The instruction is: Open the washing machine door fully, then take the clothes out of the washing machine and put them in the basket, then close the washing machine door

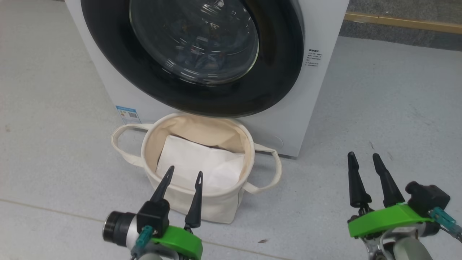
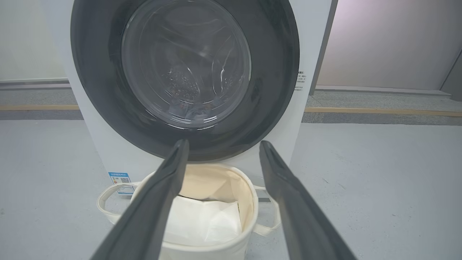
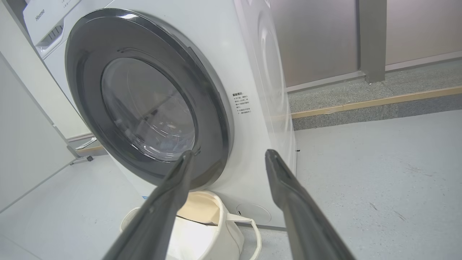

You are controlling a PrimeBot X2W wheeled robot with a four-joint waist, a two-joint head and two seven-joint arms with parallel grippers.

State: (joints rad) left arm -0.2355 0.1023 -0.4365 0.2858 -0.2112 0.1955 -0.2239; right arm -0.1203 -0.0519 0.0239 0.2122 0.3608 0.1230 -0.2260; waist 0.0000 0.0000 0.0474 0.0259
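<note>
Open grey floor is seen across the right half of the head view, bounded at the upper right by a yellow strip; more bare floor runs down the left side. The washing machine fills the upper centre, its right front corner reaching the floor near the middle of the frame. The door is shut flat against the white front, and its black rim takes up most of that face. What lies behind the glass cannot be made out.

The basket stands on the floor just in front of the machine, directly beneath the door's lower rim. Its two handles loop out to left and right. A white sheet lies folded inside it. A blue sticker is fixed low on the machine's front, above the left handle.

The left gripper is seen at the lower left with its fingers spread and nothing between them. Its tips overlap the basket's near rim in the picture — contact cannot be judged. The right gripper sits at the lower right over bare floor, well apart from the machine — fingers spread, nothing held.
</note>
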